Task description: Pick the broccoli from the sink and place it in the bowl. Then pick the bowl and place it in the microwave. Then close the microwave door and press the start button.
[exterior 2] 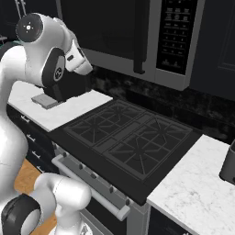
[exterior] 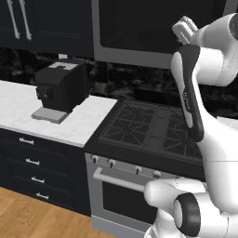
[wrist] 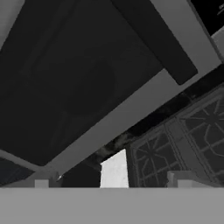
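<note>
Spread, empty fingers (wrist: 113, 183) before microwave door (wrist: 74, 83)

Flat, even rendered light, no clear source. Worktop (exterior: 88, 122) bright white, near blown out. Stove (exterior 2: 126, 140) and microwave door (wrist: 83, 83) very dark, little detail inside the glass. Soft shadow under coffee machine (exterior: 60, 88). Low resolution, edges jagged; hand view tilted, coarse and blurry. No glare.

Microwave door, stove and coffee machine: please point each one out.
Microwave door (exterior 2: 103, 27): right base view, on its black glass window.
Stove (exterior: 148, 125): left base view, on a burner grate.
Coffee machine (exterior: 60, 86): left base view, on its black front.
</note>
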